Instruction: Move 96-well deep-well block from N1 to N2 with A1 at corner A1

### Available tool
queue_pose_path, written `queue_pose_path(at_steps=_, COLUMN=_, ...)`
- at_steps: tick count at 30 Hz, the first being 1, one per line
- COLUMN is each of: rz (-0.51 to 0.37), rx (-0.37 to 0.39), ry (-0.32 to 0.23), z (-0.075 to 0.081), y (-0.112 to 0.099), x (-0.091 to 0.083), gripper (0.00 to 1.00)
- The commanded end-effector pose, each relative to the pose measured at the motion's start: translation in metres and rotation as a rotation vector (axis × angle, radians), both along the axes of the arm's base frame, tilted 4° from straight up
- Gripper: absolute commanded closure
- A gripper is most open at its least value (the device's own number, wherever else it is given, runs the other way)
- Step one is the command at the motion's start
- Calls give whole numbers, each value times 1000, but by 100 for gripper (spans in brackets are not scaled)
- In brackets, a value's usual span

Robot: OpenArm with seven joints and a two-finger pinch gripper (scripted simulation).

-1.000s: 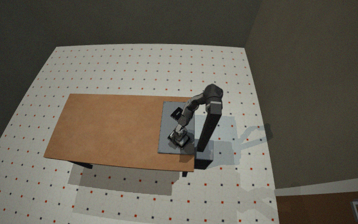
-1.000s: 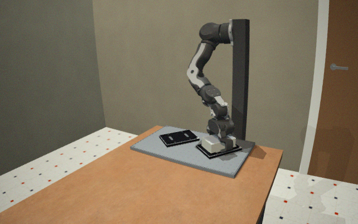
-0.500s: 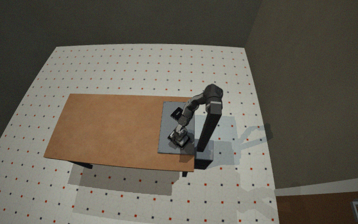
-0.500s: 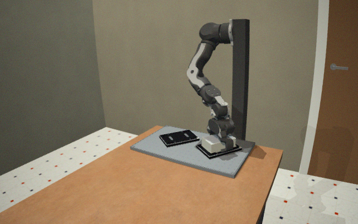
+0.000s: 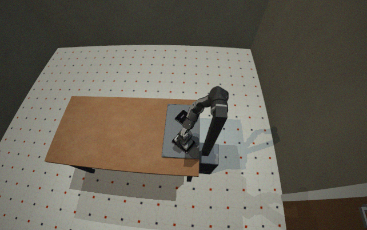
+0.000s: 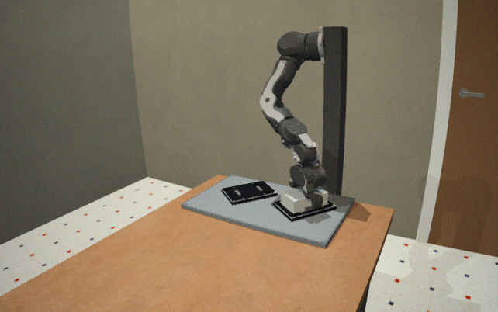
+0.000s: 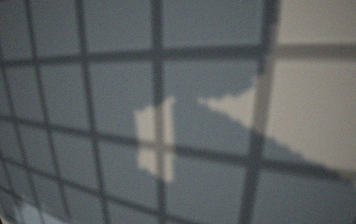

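The white 96-well deep-well block [image 6: 295, 200] sits in the black plate nest N1 [image 6: 306, 212] on the grey deck plate [image 6: 268, 215], close to the arm's column. My gripper [image 6: 310, 195] is down over the block, with its fingers closed against the block's sides. From above, the gripper [image 5: 184, 140] covers most of the block [image 5: 183, 146]. The wrist view is filled by the block's well grid [image 7: 160, 125], very close and partly in shadow. The other plate nest N2 [image 6: 249, 191] is empty; it also shows in the overhead view [image 5: 180, 116]. I cannot make out the cut-off corner.
The arm's dark column [image 6: 333, 112] stands right behind nest N1. The deck plate sits at one end of the brown table [image 6: 194, 264]. A door [image 6: 469, 128] is beyond the table.
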State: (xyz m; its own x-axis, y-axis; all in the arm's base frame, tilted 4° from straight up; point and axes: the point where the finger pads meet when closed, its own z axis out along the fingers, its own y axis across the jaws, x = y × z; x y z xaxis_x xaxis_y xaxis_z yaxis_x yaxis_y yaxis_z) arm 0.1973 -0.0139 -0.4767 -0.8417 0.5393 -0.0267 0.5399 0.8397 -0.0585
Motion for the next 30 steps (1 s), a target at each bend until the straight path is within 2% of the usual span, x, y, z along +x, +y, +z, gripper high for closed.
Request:
queue_pose_path(at_steps=1, rz=0, rx=2, ry=0, z=0, y=1, x=0, gripper=66)
queue_pose_path(at_steps=3, rz=0, rx=2, ry=0, z=0, y=1, x=0, gripper=73)
queue_pose_path(at_steps=5, rz=0, rx=2, ry=0, z=0, y=1, x=0, gripper=73)
queue_pose_path(at_steps=13, rz=0, rx=2, ry=-1, z=0, y=1, x=0, gripper=100)
queue_pose_path(at_steps=30, rz=0, rx=2, ry=-1, z=0, y=1, x=0, gripper=100)
